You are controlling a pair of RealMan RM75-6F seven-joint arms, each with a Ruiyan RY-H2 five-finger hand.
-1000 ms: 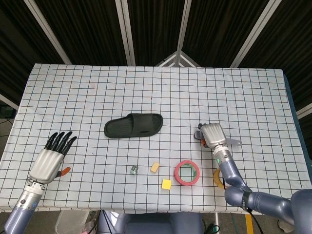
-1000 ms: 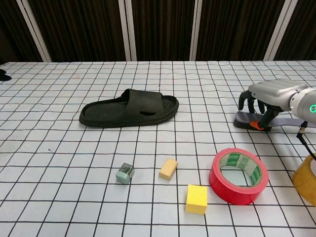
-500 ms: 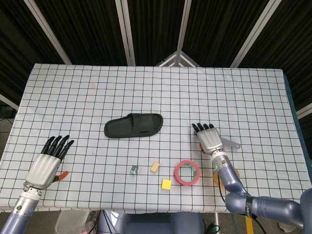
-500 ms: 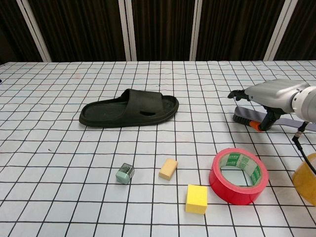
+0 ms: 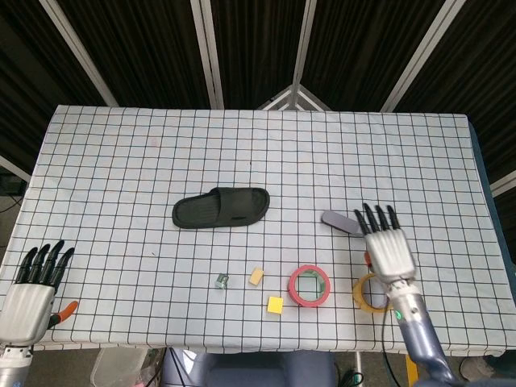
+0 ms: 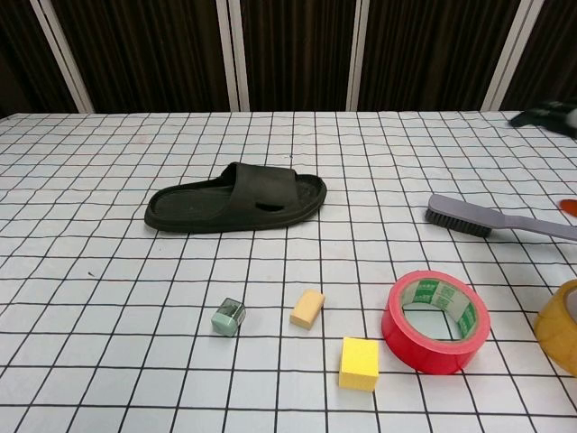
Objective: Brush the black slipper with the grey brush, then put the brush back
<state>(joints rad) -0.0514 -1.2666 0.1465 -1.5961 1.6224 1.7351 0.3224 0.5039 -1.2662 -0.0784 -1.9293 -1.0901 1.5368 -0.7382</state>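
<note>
On my screens the checked tablecloth [image 5: 121, 153] fills nearly everything. The black slipper [image 6: 236, 198] lies flat near the middle of it, sole down, its toe end toward my right side.

My right hand [image 5: 389, 248] hangs above the near right part of the table, palm down — fingers straight, slightly apart, nothing in them. In the chest view only its dark fingertips show, blurred, at the upper right edge. My left hand [image 5: 32, 292] sits at the near left corner, above the cloth, fingers stretched out side by side and holding nothing; an orange tip pokes out beside it, and I cannot tell what it belongs to.

The grey brush [image 6: 498, 219] lies on the cloth to the right of the slipper and well apart from it, bristles down, its handle running off toward the right edge. In the head view the right hand covers most of the handle, and only the brush head shows beyond the fingertips.

Nearer me: a red tape roll [image 6: 437, 320] lying flat, and a yellowish tape roll [image 5: 371, 292] just beside it, partly under the right wrist. Then the small bits — a yellow cube [image 6: 359, 363], a tan block [image 6: 307, 308], a small green block [image 6: 228, 317], in a loose line in front of the slipper.
</note>
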